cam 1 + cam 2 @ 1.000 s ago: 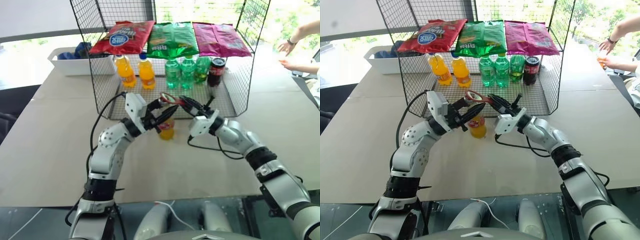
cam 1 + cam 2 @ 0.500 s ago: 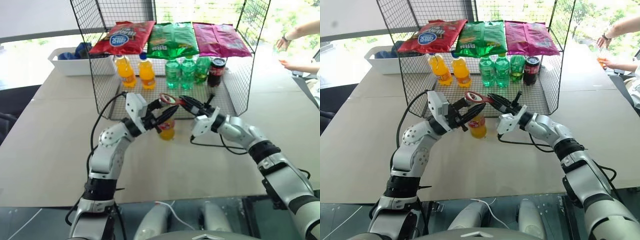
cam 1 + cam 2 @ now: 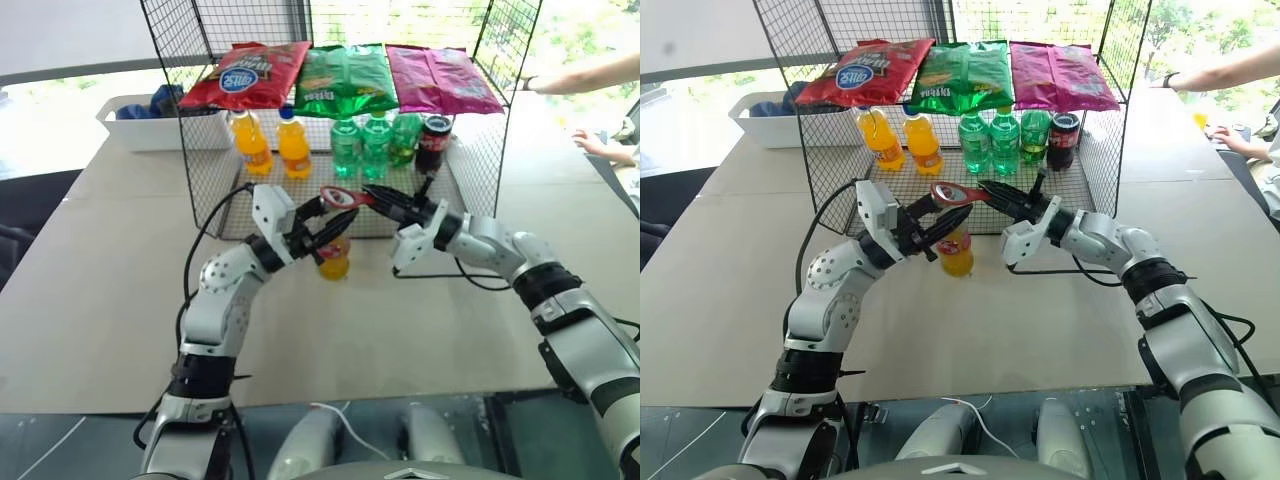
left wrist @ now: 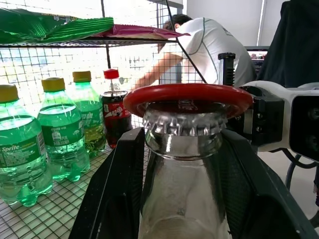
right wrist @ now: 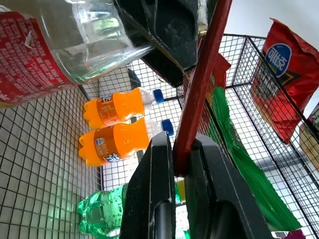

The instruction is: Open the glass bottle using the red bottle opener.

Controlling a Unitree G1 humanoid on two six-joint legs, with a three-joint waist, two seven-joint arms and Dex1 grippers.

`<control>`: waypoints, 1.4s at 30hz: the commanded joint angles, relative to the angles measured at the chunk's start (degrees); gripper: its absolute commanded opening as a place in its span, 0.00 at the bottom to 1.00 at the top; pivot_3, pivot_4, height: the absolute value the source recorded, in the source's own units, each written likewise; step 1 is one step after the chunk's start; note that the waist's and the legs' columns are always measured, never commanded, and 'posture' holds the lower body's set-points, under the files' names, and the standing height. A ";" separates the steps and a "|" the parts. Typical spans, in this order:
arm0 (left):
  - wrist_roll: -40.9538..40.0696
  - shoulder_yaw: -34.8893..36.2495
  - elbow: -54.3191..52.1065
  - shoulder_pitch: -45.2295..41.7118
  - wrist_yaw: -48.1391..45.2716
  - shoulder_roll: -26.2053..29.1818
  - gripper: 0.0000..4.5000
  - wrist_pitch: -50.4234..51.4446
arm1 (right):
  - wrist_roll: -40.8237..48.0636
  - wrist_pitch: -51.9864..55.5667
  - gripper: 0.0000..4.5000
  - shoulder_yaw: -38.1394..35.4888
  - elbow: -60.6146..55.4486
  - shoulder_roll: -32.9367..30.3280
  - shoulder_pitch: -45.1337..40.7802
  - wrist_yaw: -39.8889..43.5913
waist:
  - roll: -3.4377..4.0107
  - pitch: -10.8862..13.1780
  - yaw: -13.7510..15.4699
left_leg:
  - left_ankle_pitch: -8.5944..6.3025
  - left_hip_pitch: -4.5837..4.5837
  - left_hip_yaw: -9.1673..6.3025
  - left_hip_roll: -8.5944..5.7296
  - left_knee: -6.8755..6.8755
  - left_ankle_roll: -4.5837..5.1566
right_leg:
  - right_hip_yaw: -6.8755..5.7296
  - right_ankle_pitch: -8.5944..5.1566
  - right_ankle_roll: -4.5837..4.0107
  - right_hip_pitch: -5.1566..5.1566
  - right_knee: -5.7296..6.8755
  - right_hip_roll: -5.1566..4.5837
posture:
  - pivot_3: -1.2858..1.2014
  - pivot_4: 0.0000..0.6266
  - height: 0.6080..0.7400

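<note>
One small glass bottle [image 3: 334, 255] of orange drink, red-banded and metal-capped, stood on the table [image 3: 90, 300] before the wire rack [image 3: 470, 180], its neck clasped by the left gripper [image 3: 322, 228]. Pinched in the closed right gripper [image 3: 385, 205], the red bottle opener [image 3: 340, 197] lay ring-first over the cap. Soda bottles [image 3: 375, 143] stood close behind.

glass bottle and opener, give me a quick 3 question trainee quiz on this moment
1. True or false: the metal cap is off the glass bottle.
2. Which gripper holds the red bottle opener: A left gripper, B right gripper?
3. Fill in: the opener's ring sits over the bottle's ____.

Key: 1 false, the crimped cap sits on the neck. 2 B, it clamps the handle while the left gripper grips the bottle's neck. 3 cap.
</note>
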 commanded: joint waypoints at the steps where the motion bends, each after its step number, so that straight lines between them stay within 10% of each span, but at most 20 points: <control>1: 1.92 -2.89 3.22 0.48 -0.31 -0.23 0.38 1.37 | -2.17 -2.32 0.00 2.26 -0.43 -0.65 -2.34 0.67 | 0.00 0.00 0.00 | 0.00 0.00 0.00 0.00 0.00 0.00 | 0.00 0.00 0.00 0.00 0.00 0.00 | 0.52 0.24 1.00; 42: 1.89 -3.49 2.60 1.44 -0.14 -0.24 0.38 1.65 | -6.01 -4.05 0.00 3.66 8.15 -3.36 -16.71 -5.47 | 0.18 0.11 -0.19 | 0.00 -0.14 0.01 0.04 -0.30 0.00 | 0.04 0.00 -0.01 -0.17 -0.29 0.05 | 0.52 0.24 1.00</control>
